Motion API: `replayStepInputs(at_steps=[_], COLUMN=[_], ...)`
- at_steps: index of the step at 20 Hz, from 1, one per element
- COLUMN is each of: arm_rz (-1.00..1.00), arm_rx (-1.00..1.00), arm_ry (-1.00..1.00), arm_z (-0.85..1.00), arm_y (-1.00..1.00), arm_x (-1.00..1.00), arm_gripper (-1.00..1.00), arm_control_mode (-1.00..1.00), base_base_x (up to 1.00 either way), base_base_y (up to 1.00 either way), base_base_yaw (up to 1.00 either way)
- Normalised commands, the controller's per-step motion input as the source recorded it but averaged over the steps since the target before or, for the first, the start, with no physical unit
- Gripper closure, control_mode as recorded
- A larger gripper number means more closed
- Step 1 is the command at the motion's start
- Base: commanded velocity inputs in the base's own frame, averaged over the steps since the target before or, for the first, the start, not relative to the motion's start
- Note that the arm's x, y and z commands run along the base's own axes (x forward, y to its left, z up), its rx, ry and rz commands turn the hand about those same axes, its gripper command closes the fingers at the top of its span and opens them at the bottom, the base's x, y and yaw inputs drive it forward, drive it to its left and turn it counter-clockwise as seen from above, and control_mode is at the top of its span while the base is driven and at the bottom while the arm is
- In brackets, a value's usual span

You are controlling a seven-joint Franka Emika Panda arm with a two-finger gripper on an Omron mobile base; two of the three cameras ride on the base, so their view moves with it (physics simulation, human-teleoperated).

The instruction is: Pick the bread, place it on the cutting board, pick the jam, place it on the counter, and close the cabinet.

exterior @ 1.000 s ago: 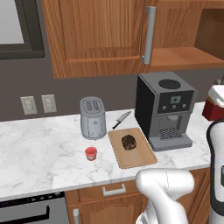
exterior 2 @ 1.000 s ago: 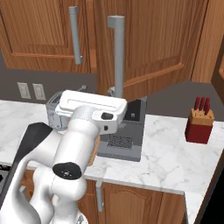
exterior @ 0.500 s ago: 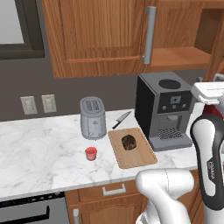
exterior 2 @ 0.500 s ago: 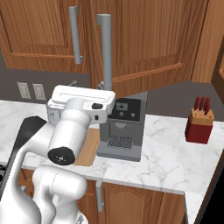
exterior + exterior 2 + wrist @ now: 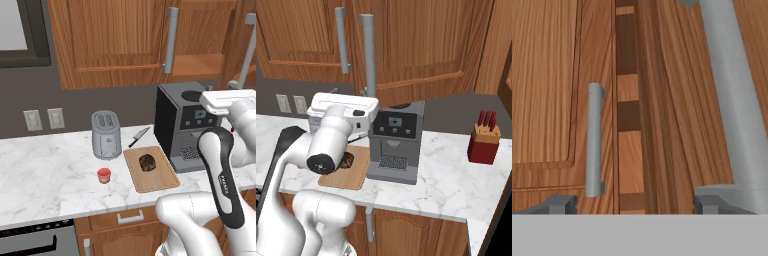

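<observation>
With the bread [image 5: 146, 162] on the cutting board [image 5: 150, 169] and the jam [image 5: 104, 175] at its nine o'clock on the counter [image 5: 45, 170], the released, empty gripper [image 5: 634, 204] faces the cabinet [image 5: 421, 45] door, which likely needs pushing shut.
</observation>
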Motion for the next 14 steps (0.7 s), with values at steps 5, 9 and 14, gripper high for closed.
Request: replayStepInputs(at_steps=[5, 9, 14], arm_rz=[0.0, 0.0, 0.0], arm_rx=[0.0, 0.0, 0.0], arm_ry=[0.0, 0.0, -0.02], arm_z=[-0.23, -0.21, -0.27], arm_y=[0.2, 0.14, 0.1], arm_x=[0.57, 0.58, 0.59], arm_gripper=[-1.0, -1.0, -1.0], arm_control_mode=[-1.0, -1.0, -1.0], base_base_x=[0.0, 0.0, 0.0], base_base_y=[0.0, 0.0, 0.0], base_base_yaw=[0.0, 0.0, 0.0])
